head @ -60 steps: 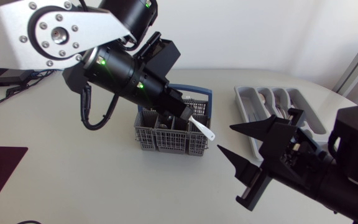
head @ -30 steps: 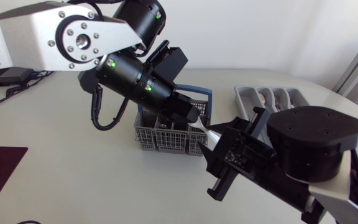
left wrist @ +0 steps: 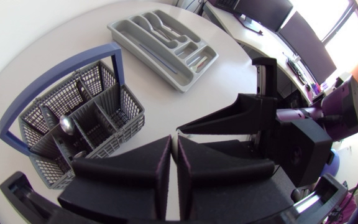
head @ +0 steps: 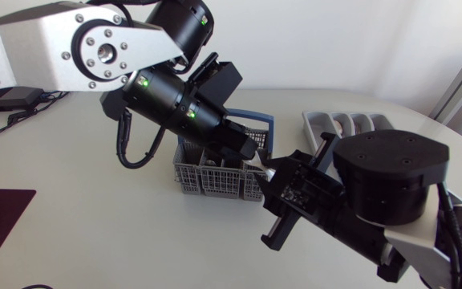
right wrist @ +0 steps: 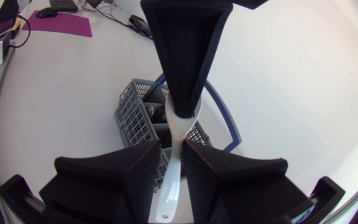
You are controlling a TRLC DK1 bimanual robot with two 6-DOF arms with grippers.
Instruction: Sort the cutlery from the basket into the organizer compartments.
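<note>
Spoon (right wrist: 174,168), white, stays pinched by its bowl in your left gripper (right wrist: 184,111), just above the basket (right wrist: 128,109). Your right gripper (right wrist: 173,149) has swung in from beside the organizer (left wrist: 118,30) since a second ago. The handle now runs into it; whether it grips, you cannot tell.

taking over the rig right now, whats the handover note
Pincers: left pincer shut on the bowl of the white spoon, beside the basket. The spoon's handle sits in the right pincer; grip unclear.
Things: organizer to the right of the basket, some cutlery in it.
Done: white spoon out of the basket.
Left: pass it over, place it, then the metal spoon and the rest.
</note>
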